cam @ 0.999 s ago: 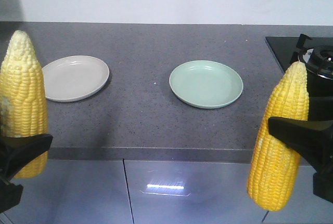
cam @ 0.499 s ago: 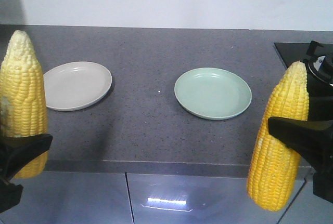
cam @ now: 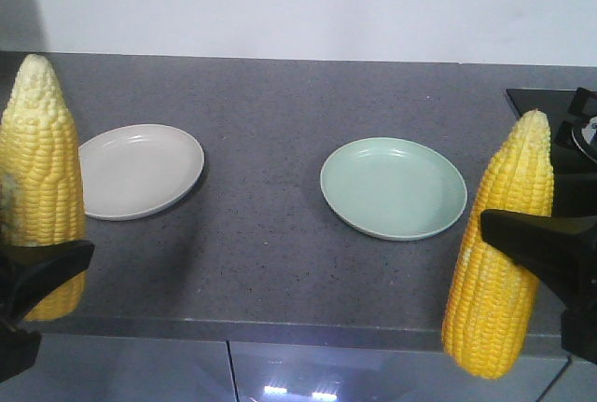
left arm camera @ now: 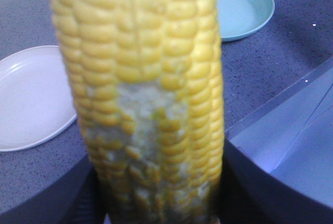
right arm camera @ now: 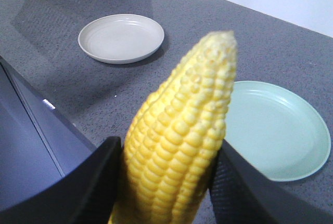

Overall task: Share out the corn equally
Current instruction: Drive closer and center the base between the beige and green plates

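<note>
Two yellow cobs of corn stand upright in my grippers, in front of the counter's near edge. My left gripper (cam: 42, 276) is shut on the left corn (cam: 39, 169); the left wrist view shows this corn (left arm camera: 145, 68) filling the gap between the black fingers of the left gripper (left arm camera: 158, 198), with a pale worn patch of kernels. At the right, my right gripper (cam: 522, 234) is shut on the right corn (cam: 499, 262). Its tapered tip points up in the right wrist view, where the corn (right arm camera: 179, 130) sits in the right gripper (right arm camera: 166, 182).
On the grey counter (cam: 270, 253) lie an empty white plate (cam: 140, 171) at the left and an empty pale green plate (cam: 394, 187) right of centre. A black gas hob (cam: 569, 122) is at the far right. Cabinet fronts (cam: 354, 379) run below the counter edge.
The counter, both plates and the hob have slid lower and to the right in the front view. Both grippers and their cobs keep the same place in the picture.
</note>
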Robot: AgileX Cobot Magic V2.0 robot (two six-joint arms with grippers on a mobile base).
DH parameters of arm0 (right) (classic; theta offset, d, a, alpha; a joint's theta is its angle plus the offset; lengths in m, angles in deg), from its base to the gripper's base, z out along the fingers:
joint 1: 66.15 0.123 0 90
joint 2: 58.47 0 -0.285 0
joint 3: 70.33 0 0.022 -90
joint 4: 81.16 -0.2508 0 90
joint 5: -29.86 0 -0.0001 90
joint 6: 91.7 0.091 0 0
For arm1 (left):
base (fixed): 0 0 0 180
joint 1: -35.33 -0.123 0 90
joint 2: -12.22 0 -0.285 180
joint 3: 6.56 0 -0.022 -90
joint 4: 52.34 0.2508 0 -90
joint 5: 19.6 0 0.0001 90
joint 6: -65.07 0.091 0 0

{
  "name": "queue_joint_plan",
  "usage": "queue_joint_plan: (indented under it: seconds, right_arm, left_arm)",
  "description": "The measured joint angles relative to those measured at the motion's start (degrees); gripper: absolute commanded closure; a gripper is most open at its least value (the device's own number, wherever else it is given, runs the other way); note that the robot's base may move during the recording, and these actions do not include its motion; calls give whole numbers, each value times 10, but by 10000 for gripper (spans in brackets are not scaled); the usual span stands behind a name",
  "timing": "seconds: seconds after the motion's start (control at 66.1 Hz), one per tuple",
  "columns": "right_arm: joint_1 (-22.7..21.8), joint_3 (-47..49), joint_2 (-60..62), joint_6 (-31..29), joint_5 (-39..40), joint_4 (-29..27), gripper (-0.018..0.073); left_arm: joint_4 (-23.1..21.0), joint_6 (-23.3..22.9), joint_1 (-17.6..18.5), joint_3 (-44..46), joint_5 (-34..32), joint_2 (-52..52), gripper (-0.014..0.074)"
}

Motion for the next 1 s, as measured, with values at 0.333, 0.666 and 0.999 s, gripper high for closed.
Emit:
queue_joint_plan:
  seconds: [0.333, 0.666, 0.999]
  right_arm:
    - [0, 0, 0, 0, 0, 0, 356]
    - [0, 0, 0, 0, 0, 0, 356]
    - [0, 0, 0, 0, 0, 0, 356]
  left_arm:
    - [0, 0, 0, 0, 0, 0, 293]
    - [0, 0, 0, 0, 0, 0, 293]
    - [0, 0, 0, 0, 0, 0, 293]
